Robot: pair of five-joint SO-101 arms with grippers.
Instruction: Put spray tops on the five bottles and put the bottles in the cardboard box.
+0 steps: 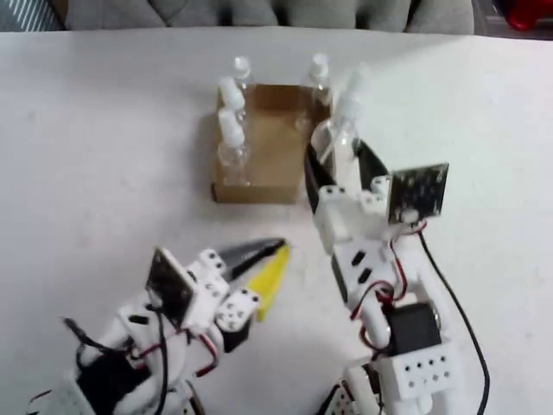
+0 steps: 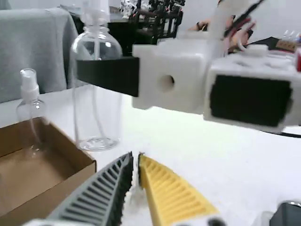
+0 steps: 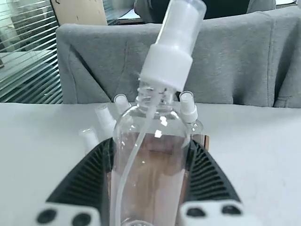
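Grey sofa behind white table, window blinds.

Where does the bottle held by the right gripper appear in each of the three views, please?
High view: the held bottle is at the cardboard box's right wall, between the fingers of the right gripper.
Left wrist view: the held bottle is beside the box's corner, a black finger across it.
Right wrist view: the held bottle is close up between two black fingers.
Shared landmark: the cardboard box.

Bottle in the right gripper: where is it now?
High view: the bottle stands between the fingers of the right gripper, just outside the cardboard box's right wall. The left wrist view shows its base on the table.
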